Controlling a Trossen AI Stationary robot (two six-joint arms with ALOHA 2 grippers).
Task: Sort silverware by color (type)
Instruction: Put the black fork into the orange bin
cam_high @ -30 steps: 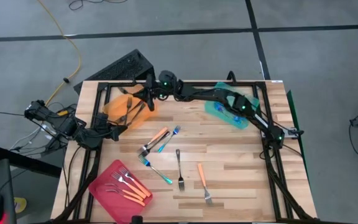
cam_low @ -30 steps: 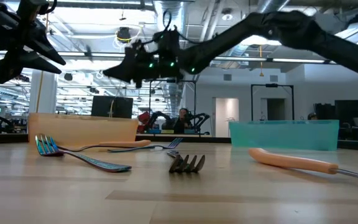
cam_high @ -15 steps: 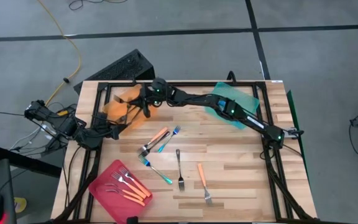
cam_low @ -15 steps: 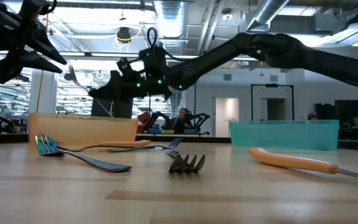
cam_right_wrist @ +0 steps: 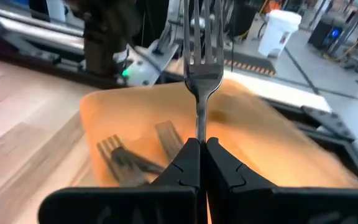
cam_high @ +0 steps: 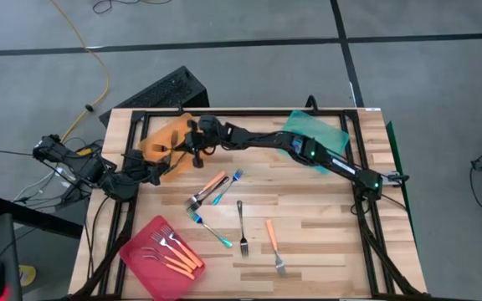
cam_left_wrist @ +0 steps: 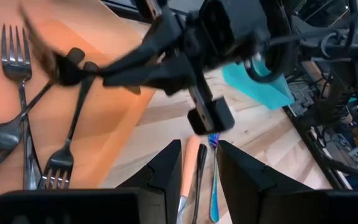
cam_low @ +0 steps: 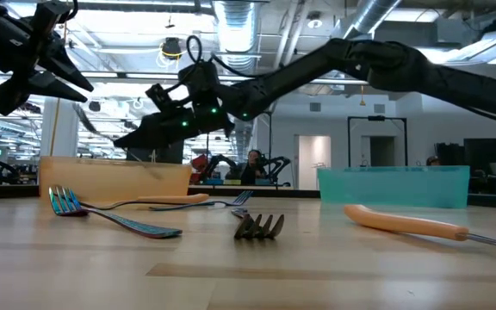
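Right wrist view: my right gripper [cam_right_wrist: 197, 152] clamps a plain dark metal fork [cam_right_wrist: 201, 56] above the translucent orange tray [cam_right_wrist: 260, 134]. I should release low, beside the forks already lying there. My left gripper [cam_left_wrist: 194, 165] waits half-open at the table's left.

The right arm [cam_high: 283, 144] stretches across the table's far side, blocking passage between the teal tray [cam_high: 315, 138] and the orange tray [cam_high: 161, 142], and its gripper [cam_high: 192, 149] hangs over the orange tray. Loose forks [cam_high: 224, 209] clutter the table's middle. Bare wood [cam_high: 333, 242] lies open on the near right, beside the orange-handled fork [cam_high: 273, 242].
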